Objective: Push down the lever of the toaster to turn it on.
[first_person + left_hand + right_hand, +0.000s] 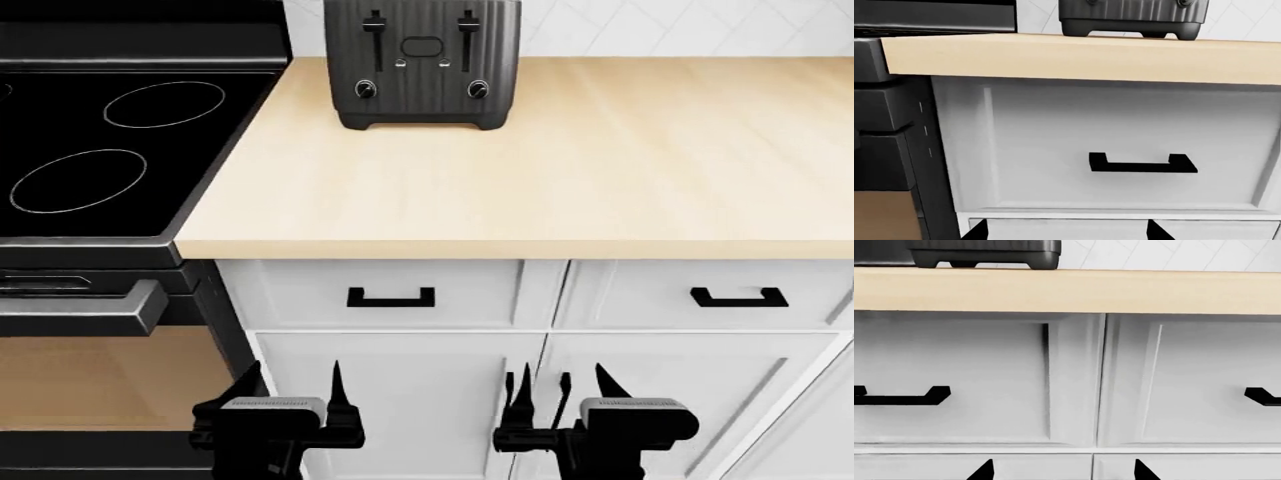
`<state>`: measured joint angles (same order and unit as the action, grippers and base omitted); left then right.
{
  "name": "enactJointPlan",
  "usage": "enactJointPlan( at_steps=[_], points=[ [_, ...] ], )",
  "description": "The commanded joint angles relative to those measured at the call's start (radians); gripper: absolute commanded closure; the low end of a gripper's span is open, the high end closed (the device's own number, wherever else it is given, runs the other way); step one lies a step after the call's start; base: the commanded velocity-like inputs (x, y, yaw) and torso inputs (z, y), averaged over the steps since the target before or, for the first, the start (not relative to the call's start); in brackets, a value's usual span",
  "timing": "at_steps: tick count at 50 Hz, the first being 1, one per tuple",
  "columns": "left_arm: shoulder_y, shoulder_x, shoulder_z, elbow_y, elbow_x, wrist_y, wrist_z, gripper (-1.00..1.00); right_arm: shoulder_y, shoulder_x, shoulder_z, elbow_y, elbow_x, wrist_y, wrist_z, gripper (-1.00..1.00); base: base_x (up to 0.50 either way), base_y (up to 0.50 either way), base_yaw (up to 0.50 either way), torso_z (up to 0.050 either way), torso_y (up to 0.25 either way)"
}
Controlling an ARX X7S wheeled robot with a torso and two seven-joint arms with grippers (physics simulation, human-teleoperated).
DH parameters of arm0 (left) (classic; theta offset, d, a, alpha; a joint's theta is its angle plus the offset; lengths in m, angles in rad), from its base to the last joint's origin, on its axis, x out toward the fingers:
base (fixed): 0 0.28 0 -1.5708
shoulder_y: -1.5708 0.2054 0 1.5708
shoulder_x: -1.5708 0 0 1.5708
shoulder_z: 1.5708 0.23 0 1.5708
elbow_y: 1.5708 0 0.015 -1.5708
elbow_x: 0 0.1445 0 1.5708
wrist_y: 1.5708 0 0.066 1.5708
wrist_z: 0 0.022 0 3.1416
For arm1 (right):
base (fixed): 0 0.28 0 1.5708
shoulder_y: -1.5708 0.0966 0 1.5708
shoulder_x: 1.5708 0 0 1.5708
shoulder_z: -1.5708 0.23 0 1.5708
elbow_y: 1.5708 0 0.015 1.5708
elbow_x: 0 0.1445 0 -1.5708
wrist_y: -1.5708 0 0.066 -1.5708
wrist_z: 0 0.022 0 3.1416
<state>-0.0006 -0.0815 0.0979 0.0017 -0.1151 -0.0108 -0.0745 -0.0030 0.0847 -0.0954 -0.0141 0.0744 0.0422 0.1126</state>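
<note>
The dark ribbed toaster (422, 62) stands at the back of the wooden countertop (534, 170), its front facing me, with two black slider levers (376, 22) near the top of their slots and two round knobs below. Its base shows in the left wrist view (1131, 17) and the right wrist view (984, 252). My left gripper (291, 385) and right gripper (577, 385) hang low in front of the white cabinet doors, well below the counter. Both are open and empty, fingertips wide apart.
A black glass cooktop (94, 150) and an oven with its handle (80, 310) stand left of the counter. White drawers with black handles (390, 297) sit under the overhanging counter edge. White tiled wall behind the toaster.
</note>
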Motion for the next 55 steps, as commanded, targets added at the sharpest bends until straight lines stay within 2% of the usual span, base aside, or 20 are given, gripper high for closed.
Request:
enactJointPlan(
  at_steps=[1, 17, 28, 30, 33, 36, 39, 44, 46, 49, 52, 55],
  points=[
    [-0.003, -0.013, 0.015, -0.002, -0.016, 0.002, -0.015, -1.00, 0.002, 0.013, -0.018, -0.004, 0.013, 0.006, 0.016, -1.00, 0.00, 0.50, 0.00, 0.000, 0.000],
    [-0.003, -0.029, 0.032, 0.003, -0.035, 0.002, -0.034, -1.00, -0.002, 0.031, -0.041, -0.022, 0.026, 0.023, 0.033, -1.00, 0.00, 0.50, 0.00, 0.000, 0.000],
    [-0.004, -0.040, 0.037, 0.005, -0.044, 0.009, -0.049, -1.00, 0.005, 0.039, -0.052, -0.002, 0.038, 0.013, 0.038, -1.00, 0.00, 0.01, 0.00, 0.000, 0.000],
    [0.001, -0.050, 0.042, 0.034, -0.017, 0.001, -0.068, -1.00, 0.008, 0.039, -0.053, 0.005, 0.038, 0.007, 0.040, -1.00, 0.00, 0.00, 0.00, 0.000, 0.000],
    [0.035, -0.081, 0.022, 0.218, -0.002, -0.059, -0.103, -1.00, 0.009, 0.041, -0.055, 0.007, 0.039, 0.005, 0.044, -1.00, 0.00, 0.00, 0.00, 0.000, 0.000],
    [0.068, -0.115, -0.061, 0.442, -0.057, -0.145, -0.141, -1.00, 0.009, 0.042, -0.057, 0.006, 0.041, 0.006, 0.048, -1.00, 0.00, 0.00, 0.00, 0.000, 0.000],
    [0.108, -0.147, -0.199, 0.680, -0.151, -0.220, -0.195, -1.00, 0.009, 0.044, -0.059, 0.007, 0.042, 0.004, 0.053, -1.00, 0.00, 0.00, 0.00, 0.000, 0.000],
    [0.186, -0.195, -0.553, 0.986, -0.481, -0.256, -0.297, -1.00, 0.013, 0.047, -0.064, 0.017, 0.044, -0.002, 0.057, -1.00, 0.00, 0.00, 0.00, 0.000, 0.000],
    [0.240, -0.215, -0.706, 1.037, -0.621, -0.209, -0.339, -1.00, 0.017, 0.048, -0.065, 0.026, 0.045, -0.007, 0.057, -1.00, 0.00, 0.00, 0.00, 0.000, 0.000],
    [0.350, -0.255, -0.847, 1.044, -0.764, -0.067, -0.400, -1.00, 0.016, 0.050, -0.067, 0.023, 0.048, -0.005, 0.059, -1.00, 0.00, 0.00, 0.00, 0.000, 0.000],
    [0.444, -0.238, -0.979, 1.037, -0.886, 0.058, -0.411, -1.00, 0.015, 0.052, -0.069, 0.018, 0.052, -0.002, 0.061, -1.00, 0.00, 0.00, 0.00, 0.000, 0.000],
    [0.503, -0.207, -1.059, 1.023, -0.966, 0.133, -0.393, -1.00, 0.014, 0.054, -0.071, 0.015, 0.056, -0.002, 0.063, -1.00, 0.00, 0.00, 0.00, 0.000, 0.000]
  ],
)
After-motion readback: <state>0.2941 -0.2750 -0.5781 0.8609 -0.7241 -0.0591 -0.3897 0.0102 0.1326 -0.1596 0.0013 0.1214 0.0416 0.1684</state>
